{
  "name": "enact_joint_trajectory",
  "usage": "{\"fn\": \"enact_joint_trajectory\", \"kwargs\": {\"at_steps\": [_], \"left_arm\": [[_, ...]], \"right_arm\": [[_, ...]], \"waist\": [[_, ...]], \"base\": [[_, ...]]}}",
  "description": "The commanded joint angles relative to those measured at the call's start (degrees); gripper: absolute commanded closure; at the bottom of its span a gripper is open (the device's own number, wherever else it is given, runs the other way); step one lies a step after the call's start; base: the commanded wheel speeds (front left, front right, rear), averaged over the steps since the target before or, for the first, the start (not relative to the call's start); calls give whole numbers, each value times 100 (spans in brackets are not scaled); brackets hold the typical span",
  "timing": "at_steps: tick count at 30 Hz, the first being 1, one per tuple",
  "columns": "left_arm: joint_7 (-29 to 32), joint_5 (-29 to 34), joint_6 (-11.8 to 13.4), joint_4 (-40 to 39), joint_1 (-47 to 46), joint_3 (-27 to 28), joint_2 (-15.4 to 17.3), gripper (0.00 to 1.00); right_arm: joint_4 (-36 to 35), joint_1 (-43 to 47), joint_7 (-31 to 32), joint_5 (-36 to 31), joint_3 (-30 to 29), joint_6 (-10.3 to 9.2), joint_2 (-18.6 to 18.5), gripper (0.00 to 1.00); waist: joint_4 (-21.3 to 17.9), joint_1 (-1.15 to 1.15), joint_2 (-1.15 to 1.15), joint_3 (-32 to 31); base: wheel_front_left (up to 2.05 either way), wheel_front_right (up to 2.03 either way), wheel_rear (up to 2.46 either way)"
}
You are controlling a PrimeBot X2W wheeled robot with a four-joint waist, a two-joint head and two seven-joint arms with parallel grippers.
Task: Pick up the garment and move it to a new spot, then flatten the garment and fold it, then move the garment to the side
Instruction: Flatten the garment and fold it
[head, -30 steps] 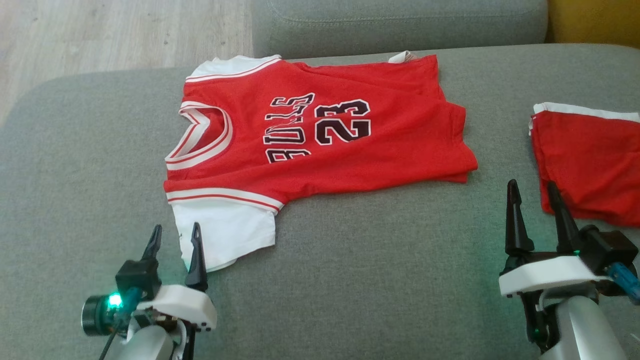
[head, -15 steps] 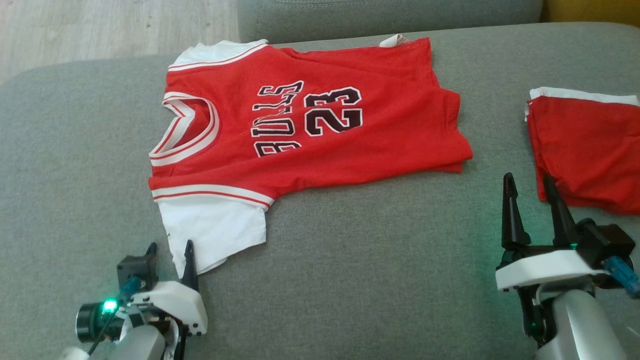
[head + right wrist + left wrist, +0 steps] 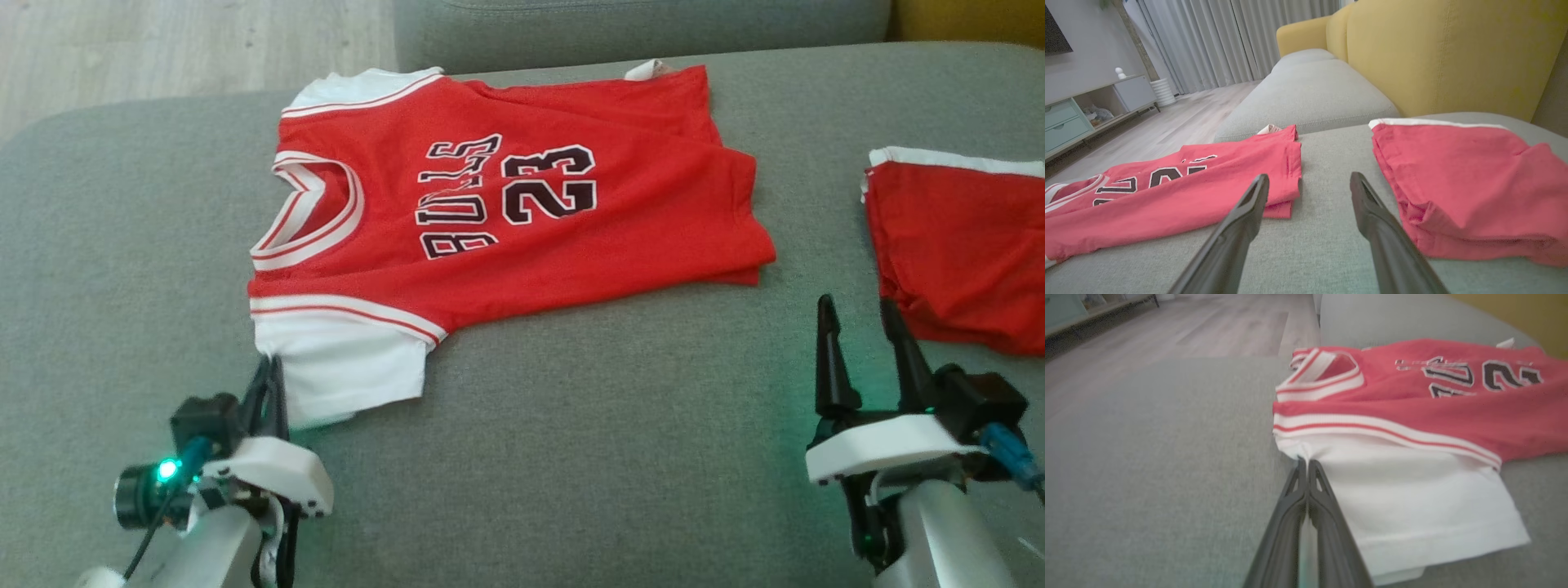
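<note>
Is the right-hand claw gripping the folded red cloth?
No, the right gripper stands open over the grey cushion, beside the folded red cloth.

Jersey [image 3: 522, 212]: red body, white sleeves, red-white striped trim at neck & armholes, black lettering & nos w/ white outline; 2nd garment [image 3: 963, 245]: red w/ white edge band; sofa [image 3: 571, 457]: grey, fine weave; backrest [image 3: 1433, 53]: mustard yellow; floor [image 3: 163, 49]: pale wood grain

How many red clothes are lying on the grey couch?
2. The 23 jersey lies spread in the middle; a folded red garment lies at the right edge, partly out of the head view. More could hide beyond it.
</note>
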Motion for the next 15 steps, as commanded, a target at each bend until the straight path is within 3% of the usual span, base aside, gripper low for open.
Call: {"fn": "enact_joint_trajectory", "kwargs": {"at_steps": [1,11,15], "left_arm": [[-162,-39,46,-199,-222,279,175,100],[-532,250,330,-1206,-139,870,191,100],[-535,400,301,-1429,29,1009,160,100]], "right_arm": [[-107,-172,-62,-1,173,-5,-21,0],[370,-265,69,-33,418,-5,-21,0],[502,-361,145,-29,485,-5,-21,0]], "waist": [[40,0,0,-26],[276,0,0,-58],[340,0,0,-26]], "base": [[0,0,0],[0,0,0],[0,0,0]]}}
